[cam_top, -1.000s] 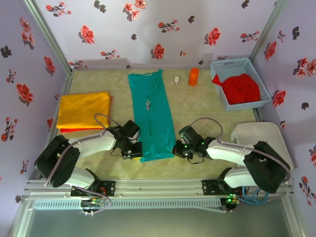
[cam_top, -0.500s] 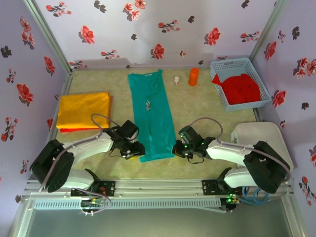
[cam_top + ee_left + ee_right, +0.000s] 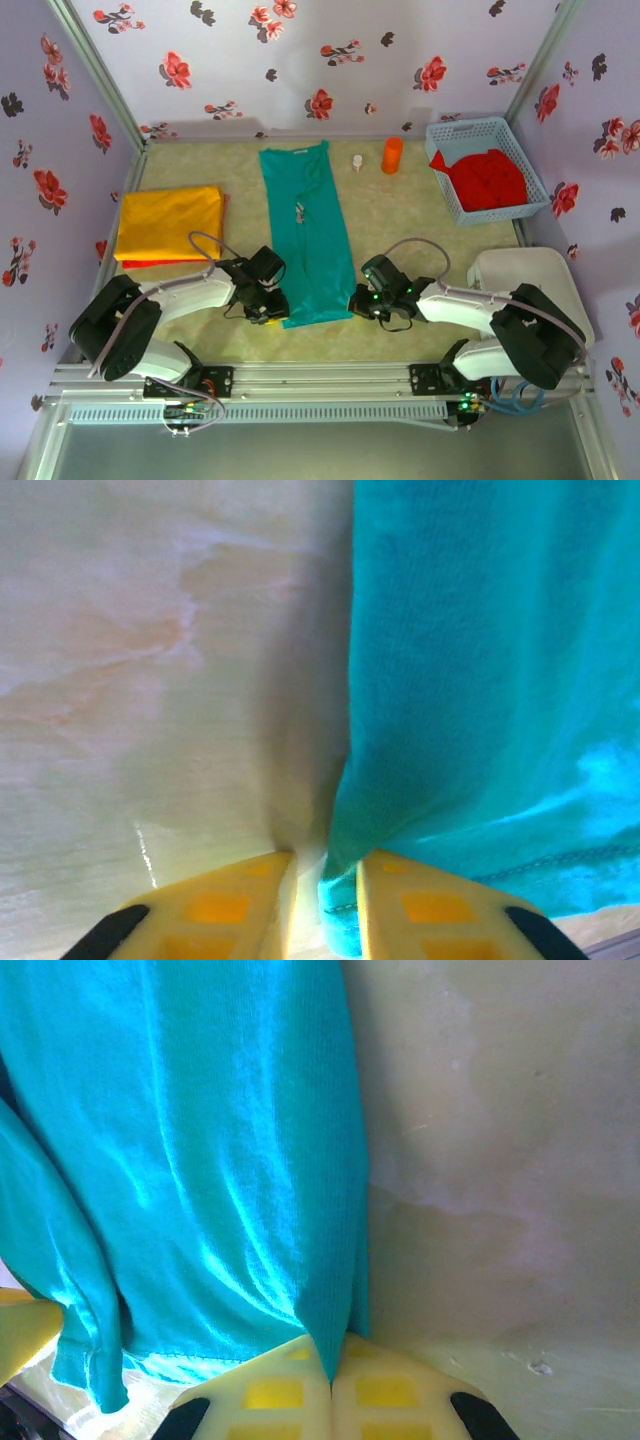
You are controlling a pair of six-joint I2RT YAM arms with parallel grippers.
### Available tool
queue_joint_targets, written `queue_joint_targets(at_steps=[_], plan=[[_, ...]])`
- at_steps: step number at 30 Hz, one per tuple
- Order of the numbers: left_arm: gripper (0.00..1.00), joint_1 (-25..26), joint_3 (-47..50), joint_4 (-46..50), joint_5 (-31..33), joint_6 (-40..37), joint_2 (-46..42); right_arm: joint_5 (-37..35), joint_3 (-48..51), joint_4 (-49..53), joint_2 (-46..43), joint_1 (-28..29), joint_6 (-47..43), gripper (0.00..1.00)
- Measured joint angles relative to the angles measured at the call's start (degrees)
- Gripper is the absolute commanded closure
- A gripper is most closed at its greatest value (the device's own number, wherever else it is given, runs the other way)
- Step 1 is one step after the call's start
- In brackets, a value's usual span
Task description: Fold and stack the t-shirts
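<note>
Teal t-shirt (image 3: 308, 236) lengthwise, collar far; left gripper (image 3: 322, 892) closing on one hem corner, right gripper (image 3: 333, 1380) clamping the other.

1. Setting: a robot test cell, not a home.
2. Evidence: pale walls (image 3: 300, 60) printed with red flowers enclose the table (image 3: 420, 215) on three sides.
3. An aluminium frame rail (image 3: 330, 375) runs along the table's near edge, carrying two arm bases (image 3: 190, 380) and loose cabling.

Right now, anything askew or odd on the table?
Nothing stands out. The teal t-shirt lies flat in a long strip, both grippers at its near corners; the folded yellow-orange t-shirt sits neatly on a red one.
</note>
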State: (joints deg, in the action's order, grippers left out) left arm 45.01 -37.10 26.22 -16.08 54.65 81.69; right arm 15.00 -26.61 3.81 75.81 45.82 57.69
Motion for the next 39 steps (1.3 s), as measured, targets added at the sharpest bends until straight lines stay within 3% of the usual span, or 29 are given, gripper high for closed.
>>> queue_joint_targets(at_steps=[5, 17, 28, 39], plan=[[1.00, 0.79, 0.11, -2.16, -0.48, 0.61, 0.11, -0.70, 0.00, 0.04, -0.07, 0.33, 0.00, 1.00], [1.00, 2.80, 3.50, -4.79, -0.48, 0.55, -3.23, -7.21, 0.00, 2.34, -1.92, 4.37, -0.02, 1.00], [1.00, 2.91, 4.07, 1.66, 0.44, 0.52, -11.19, -14.53, -1.88, 8.26, -8.50, 8.57, -0.22, 1.00], [1.00, -3.06, -4.39, 6.80, 0.52, -5.03, -8.70, -19.50, -8.15, 11.10, -8.98, 6.62, -0.87, 1.00]])
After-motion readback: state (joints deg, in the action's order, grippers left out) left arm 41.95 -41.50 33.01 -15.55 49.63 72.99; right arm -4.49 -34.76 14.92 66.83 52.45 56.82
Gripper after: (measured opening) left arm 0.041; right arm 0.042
